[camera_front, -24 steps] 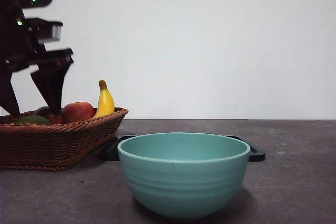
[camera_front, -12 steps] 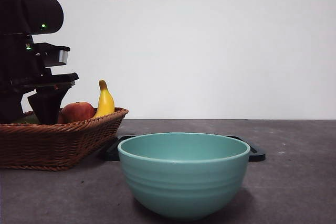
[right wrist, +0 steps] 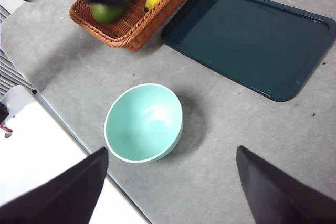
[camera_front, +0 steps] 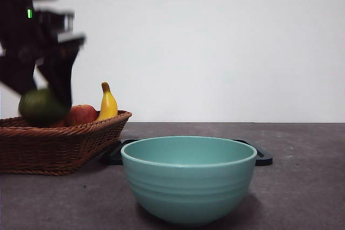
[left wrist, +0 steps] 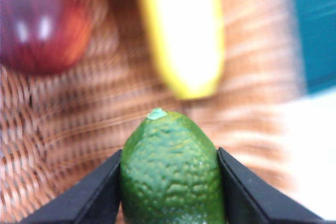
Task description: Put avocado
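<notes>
The avocado (left wrist: 169,156), dark green and bumpy, sits clamped between the two black jaws of my left gripper (left wrist: 169,195). In the front view it hangs just above the wicker basket (camera_front: 59,146) at the far left, with the left gripper (camera_front: 43,92) shut on the avocado (camera_front: 40,109). The right wrist view shows the same avocado (right wrist: 107,10) over the basket (right wrist: 128,27). My right gripper (right wrist: 172,153) hovers high over the table, open and holding nothing.
A banana (camera_front: 108,104) and a red apple (camera_front: 81,115) lie in the basket, and a dark red-purple fruit (left wrist: 37,30) lies there too. A teal bowl (camera_front: 188,179) stands at the front centre. Behind it lies a dark tray (right wrist: 249,38).
The left gripper dipped into the basket, shut on the avocado and has risen with it, so the fruit now hangs just above the basket rim.
</notes>
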### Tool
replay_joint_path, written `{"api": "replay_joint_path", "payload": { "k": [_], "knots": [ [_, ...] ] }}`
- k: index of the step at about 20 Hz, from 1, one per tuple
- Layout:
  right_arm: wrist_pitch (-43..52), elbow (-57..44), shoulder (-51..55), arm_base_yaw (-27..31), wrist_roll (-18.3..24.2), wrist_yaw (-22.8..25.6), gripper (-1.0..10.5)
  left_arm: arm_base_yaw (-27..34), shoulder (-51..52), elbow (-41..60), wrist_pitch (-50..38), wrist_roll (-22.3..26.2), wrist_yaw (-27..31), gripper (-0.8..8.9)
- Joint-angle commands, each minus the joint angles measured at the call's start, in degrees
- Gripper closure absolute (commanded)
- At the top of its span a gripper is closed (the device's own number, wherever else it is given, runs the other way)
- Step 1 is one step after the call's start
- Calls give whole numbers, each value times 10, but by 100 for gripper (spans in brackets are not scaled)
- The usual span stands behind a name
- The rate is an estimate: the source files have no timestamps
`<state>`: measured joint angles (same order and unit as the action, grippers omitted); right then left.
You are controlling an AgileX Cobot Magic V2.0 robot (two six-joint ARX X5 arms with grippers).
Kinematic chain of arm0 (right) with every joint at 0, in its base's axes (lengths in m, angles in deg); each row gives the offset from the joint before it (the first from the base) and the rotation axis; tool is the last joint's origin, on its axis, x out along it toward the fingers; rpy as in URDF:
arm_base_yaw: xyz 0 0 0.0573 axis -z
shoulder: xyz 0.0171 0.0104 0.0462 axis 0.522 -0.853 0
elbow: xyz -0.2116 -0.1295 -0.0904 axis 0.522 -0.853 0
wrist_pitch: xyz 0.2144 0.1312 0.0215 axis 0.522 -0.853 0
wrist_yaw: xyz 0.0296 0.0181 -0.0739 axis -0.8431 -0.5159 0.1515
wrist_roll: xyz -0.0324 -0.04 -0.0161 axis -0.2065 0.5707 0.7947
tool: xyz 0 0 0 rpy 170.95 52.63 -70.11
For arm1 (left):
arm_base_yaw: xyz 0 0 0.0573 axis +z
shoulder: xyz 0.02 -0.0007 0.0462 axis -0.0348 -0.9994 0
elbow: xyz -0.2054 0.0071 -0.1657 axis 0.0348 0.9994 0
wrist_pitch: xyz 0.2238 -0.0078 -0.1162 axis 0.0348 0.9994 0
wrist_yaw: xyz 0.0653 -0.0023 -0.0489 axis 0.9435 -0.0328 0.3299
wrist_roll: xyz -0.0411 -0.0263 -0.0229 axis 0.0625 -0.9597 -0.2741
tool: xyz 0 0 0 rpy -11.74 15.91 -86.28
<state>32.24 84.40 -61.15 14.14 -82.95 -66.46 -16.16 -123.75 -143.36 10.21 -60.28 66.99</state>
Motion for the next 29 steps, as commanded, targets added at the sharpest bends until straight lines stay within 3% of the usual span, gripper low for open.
{"api": "replay_joint_path", "payload": {
  "k": [1,6,13,21,29],
  "knots": [
    [6,11,-4,-3,-2,0,555,-26,46,-19,8,-3,-16,633],
    [6,11,-4,-3,-2,0,555,-136,133,-20,12,-22,-71,633],
    [5,11,-4,-3,-2,0,555,-290,60,-20,-29,-31,-70,633],
    [5,11,-4,-3,-2,0,555,-343,-83,-20,-91,-26,-51,632],
    [5,11,-4,-3,-2,0,555,-360,-140,-20,-117,-18,-35,628]
  ]
}}
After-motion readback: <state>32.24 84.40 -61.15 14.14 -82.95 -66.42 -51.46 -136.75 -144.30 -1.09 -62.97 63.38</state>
